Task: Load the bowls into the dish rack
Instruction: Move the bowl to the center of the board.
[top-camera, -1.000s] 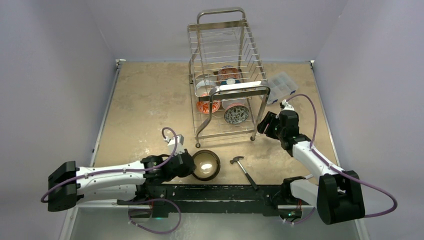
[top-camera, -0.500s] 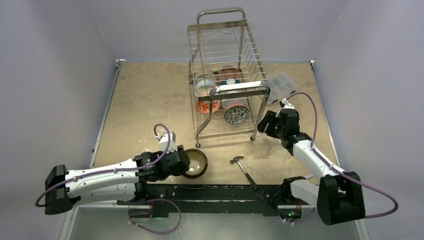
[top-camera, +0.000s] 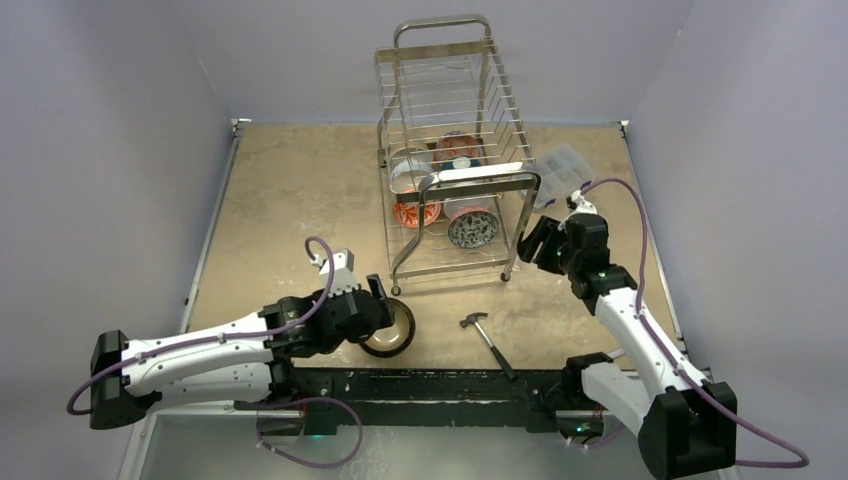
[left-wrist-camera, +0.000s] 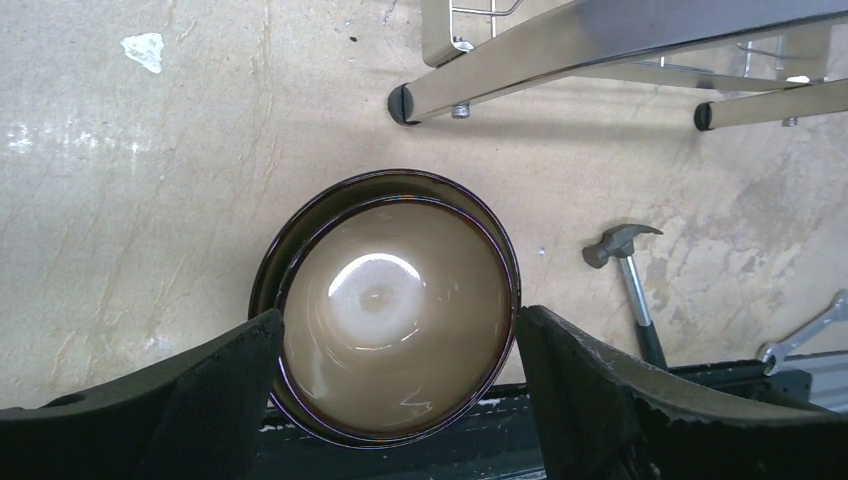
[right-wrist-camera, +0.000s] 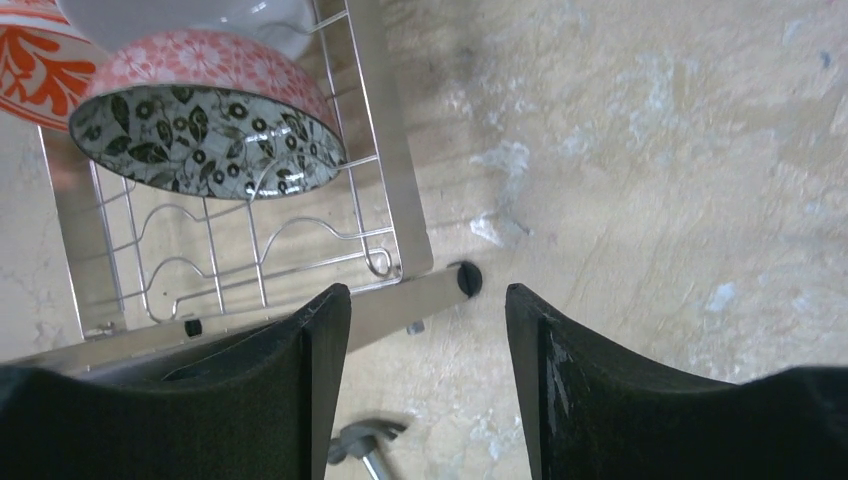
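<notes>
Nearest, a copper-brown bowl (left-wrist-camera: 390, 300), cream inside and empty, is seen at the near edge of the table (top-camera: 290, 200), outside the dish rack (top-camera: 450, 160). It is flanked by the left gripper (left-wrist-camera: 400, 318), whose jaws are spread wide and grip nothing. A hammer (left-wrist-camera: 625, 270) is laid to its right. Farther on, the right gripper (right-wrist-camera: 425, 295) is parted and empty beside a rack leg. The lower tier is loaded with bowls: a leaf-printed bowl (right-wrist-camera: 205, 140), a red-and-white bowl (right-wrist-camera: 30, 60), a white bowl (right-wrist-camera: 200, 15). A clear compartment box (top-camera: 563, 170) is set beyond. The mottled beige tabletop is enclosed by pale lavender walls (top-camera: 120, 80).
</notes>
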